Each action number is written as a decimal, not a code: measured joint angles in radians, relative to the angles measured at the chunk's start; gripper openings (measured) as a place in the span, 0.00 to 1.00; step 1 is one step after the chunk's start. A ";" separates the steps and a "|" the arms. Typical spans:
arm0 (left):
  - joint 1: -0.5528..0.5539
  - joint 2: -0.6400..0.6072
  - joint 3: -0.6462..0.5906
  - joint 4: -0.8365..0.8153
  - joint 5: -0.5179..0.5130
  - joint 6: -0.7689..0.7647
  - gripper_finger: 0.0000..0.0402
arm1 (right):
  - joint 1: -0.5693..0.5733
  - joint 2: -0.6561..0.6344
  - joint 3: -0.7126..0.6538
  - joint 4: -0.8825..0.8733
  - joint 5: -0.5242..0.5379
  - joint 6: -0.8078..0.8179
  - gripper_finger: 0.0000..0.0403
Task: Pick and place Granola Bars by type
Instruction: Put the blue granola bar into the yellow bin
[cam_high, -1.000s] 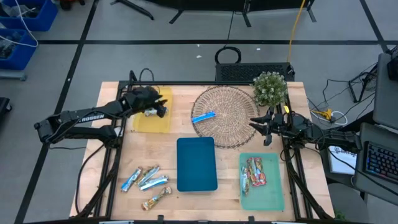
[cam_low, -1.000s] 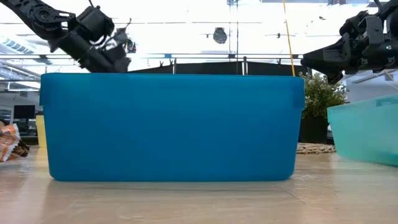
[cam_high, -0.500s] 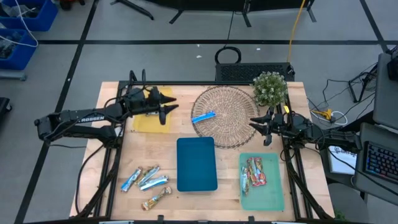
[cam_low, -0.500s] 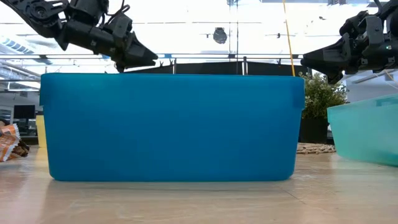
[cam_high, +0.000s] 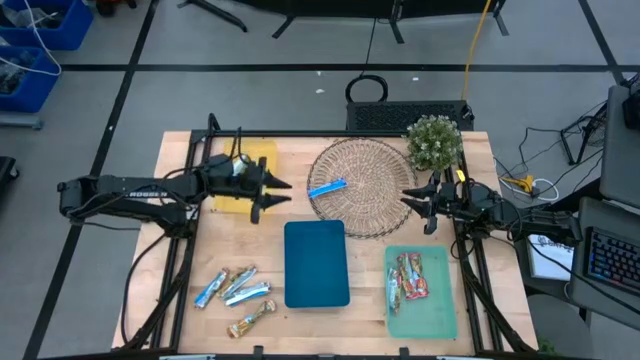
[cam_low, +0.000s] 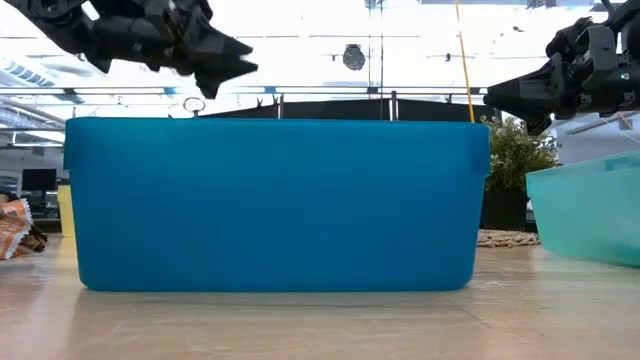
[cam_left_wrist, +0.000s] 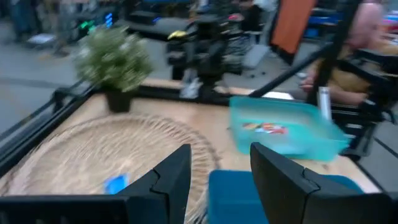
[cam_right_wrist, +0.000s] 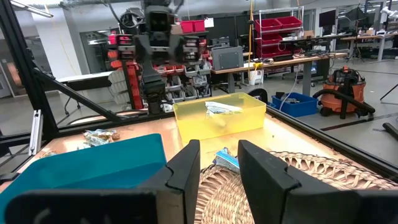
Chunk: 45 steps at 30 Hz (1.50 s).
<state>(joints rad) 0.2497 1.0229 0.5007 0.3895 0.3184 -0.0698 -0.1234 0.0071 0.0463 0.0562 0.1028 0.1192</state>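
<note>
My left gripper (cam_high: 272, 198) hangs open and empty above the table at the near right corner of the yellow tray (cam_high: 258, 158), pointing toward the wicker mat (cam_high: 365, 185). A silver bar (cam_right_wrist: 221, 107) lies in the yellow tray. One blue bar (cam_high: 327, 187) lies on the mat. Several bars (cam_high: 237, 293), blue-silver and tan, lie on the table near its left front. Red bars (cam_high: 410, 277) lie in the teal tray (cam_high: 440, 315). My right gripper (cam_high: 418, 207) waits open at the mat's right edge.
An empty blue tray (cam_high: 316, 263) stands at the table's middle front and fills the low view (cam_low: 270, 205). A potted plant (cam_high: 434, 143) stands at the far right behind the mat. Bare wood lies between the yellow tray and the loose bars.
My left gripper has tipped up from pointing down into the yellow tray to lying level, pointing toward the table's right, and has moved a little toward the near edge. The silver bar that was at its fingers stays in the yellow tray.
</note>
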 joint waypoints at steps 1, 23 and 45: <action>-0.019 0.000 0.000 0.011 -0.003 0.012 0.42 | 0.000 0.000 0.000 0.000 0.000 0.000 0.25; -0.090 0.263 0.365 -0.331 -0.347 0.019 0.42 | 0.000 0.000 0.000 0.002 0.000 0.000 0.25; 0.004 0.793 0.733 -0.733 -0.454 0.049 0.42 | 0.000 0.001 0.000 0.006 0.000 0.000 0.25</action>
<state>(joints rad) 0.2540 1.8161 1.2336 -0.3434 -0.1361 -0.0204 -0.1234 0.0080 0.0463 0.0624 0.1030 0.1190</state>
